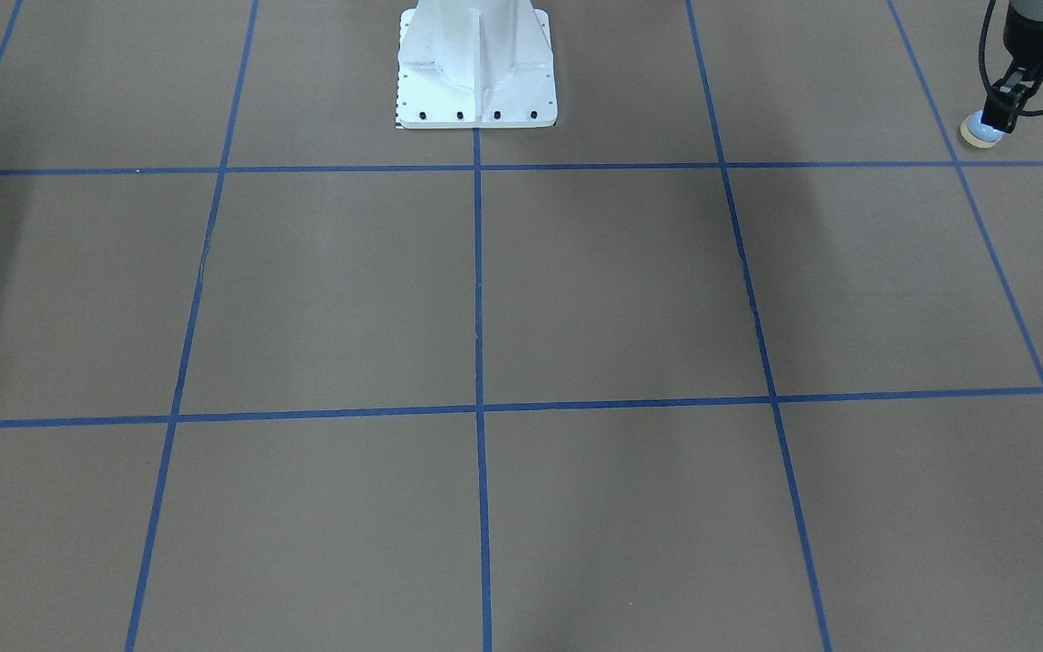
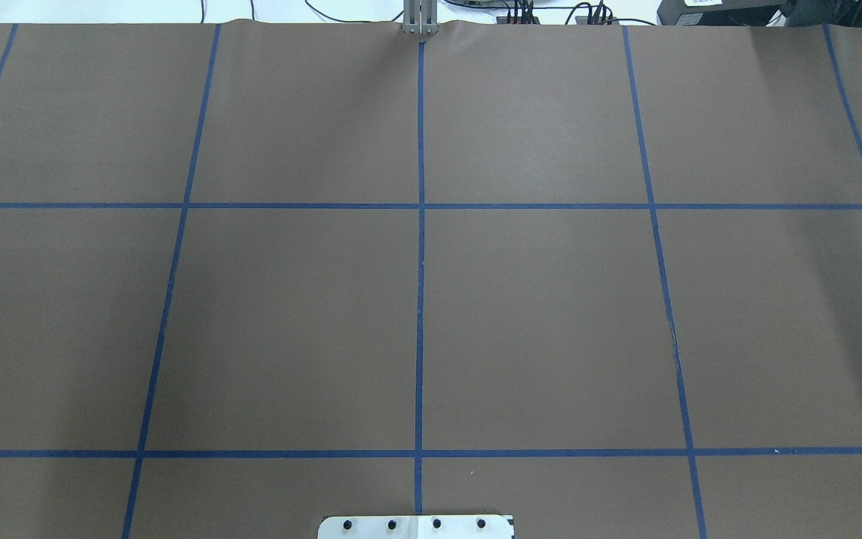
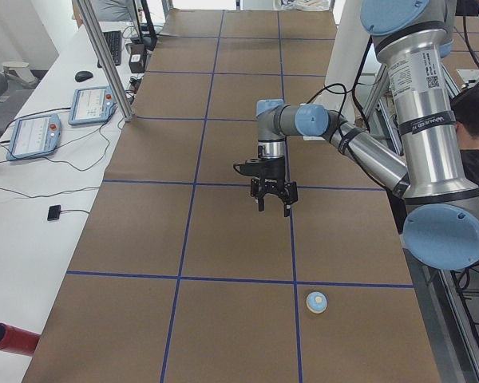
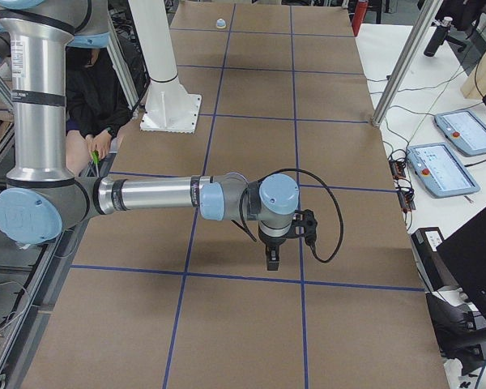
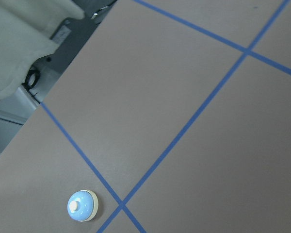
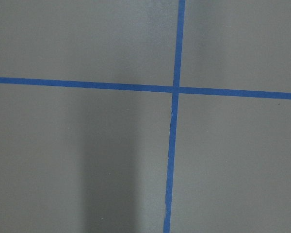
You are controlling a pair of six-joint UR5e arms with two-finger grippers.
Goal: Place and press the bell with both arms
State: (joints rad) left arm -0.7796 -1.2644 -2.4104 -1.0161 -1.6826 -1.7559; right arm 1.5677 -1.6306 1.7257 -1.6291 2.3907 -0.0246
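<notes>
You have one bell [image 5: 82,205] on the table [image 2: 551,314]. It stands upright with its button on top, tucked into the corner of a grid square just beside a crossing of the blue tape lines [image 2: 420,299], at the table's end on the robot's left. It stands free.

Two arms are out. The left arm [image 3: 427,120] reaches over the table, and its left gripper [image 3: 275,209] hangs pointing down above the surface, apart from the bell and off to one side of it. In the front-facing view it only overlaps the bell by angle. As far as the side view lets you judge, its two fingers are spread wide with nothing between them.

The right arm [image 4: 146,194] stretches out low, and its right gripper [image 4: 272,263] points down near a tape line. You see it only from the side, so you cannot tell how its jaws stand.

There is one white pedestal [image 1: 476,68] at the robot's edge. The side bench [image 3: 16,239] holds two teach pendants [image 3: 33,134] and one red cylinder [image 3: 8,339].
</notes>
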